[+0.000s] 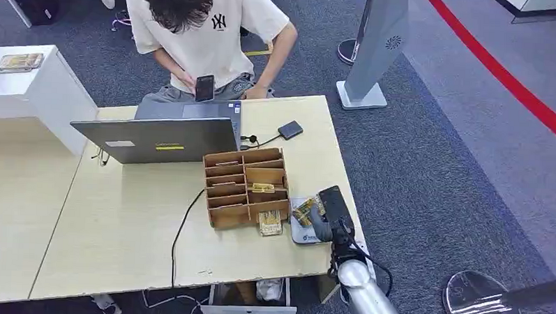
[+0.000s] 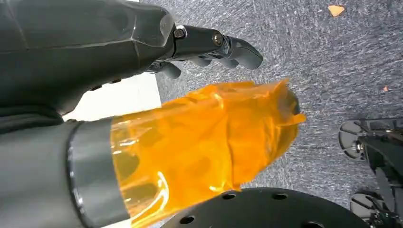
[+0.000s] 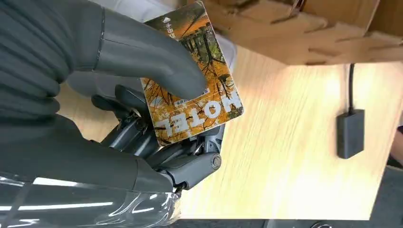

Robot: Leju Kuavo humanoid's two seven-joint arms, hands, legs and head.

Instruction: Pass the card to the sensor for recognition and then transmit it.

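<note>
My right hand [image 1: 327, 213] hovers at the table's right edge, just right of the cardboard organizer [image 1: 245, 187]. It pinches a hotel card [image 3: 195, 95] with an autumn-tree print between thumb and fingers [image 3: 157, 147]; the word HOTEL shows on the card. In the head view the card [image 1: 302, 212] sits above a flat white pad [image 1: 302, 232] on the table. A small dark box [image 1: 290, 129] on a cable lies farther back, also seen as the dark box [image 3: 350, 133] in the right wrist view. My left hand [image 2: 209, 45] hangs over grey carpet, fingers apart, holding nothing.
More cards rest in the organizer [image 1: 263, 188] and one card [image 1: 270, 224] lies in front of it. An open laptop [image 1: 157, 139] stands behind, with a black cable running across the table [image 1: 119, 228]. A seated person [image 1: 206, 29] holds a phone at the far edge.
</note>
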